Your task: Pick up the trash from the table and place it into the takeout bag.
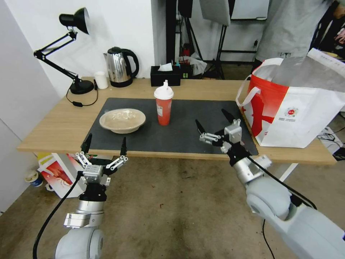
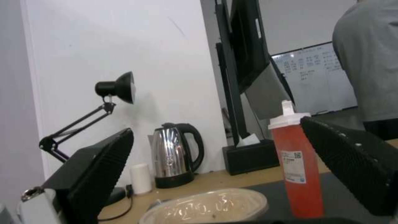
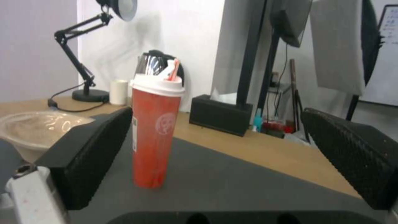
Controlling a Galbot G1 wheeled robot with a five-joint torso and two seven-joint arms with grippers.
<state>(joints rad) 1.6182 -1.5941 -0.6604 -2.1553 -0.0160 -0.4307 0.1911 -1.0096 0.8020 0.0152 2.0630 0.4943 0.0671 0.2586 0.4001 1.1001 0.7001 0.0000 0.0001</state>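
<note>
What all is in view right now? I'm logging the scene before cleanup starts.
red cup: one, red with white lid, upright mid-mat
beige bowl: one, on mat, left of cup
takeout bag: one, white-red, table's right end
mat: one, dark grey
table: one, light wood
kettle: one, steel, back edge
small white cup: one, beside kettle
lamp: one, black
tissue box: one, black
left gripper: open, at near edge
right gripper: open, over mat
</note>
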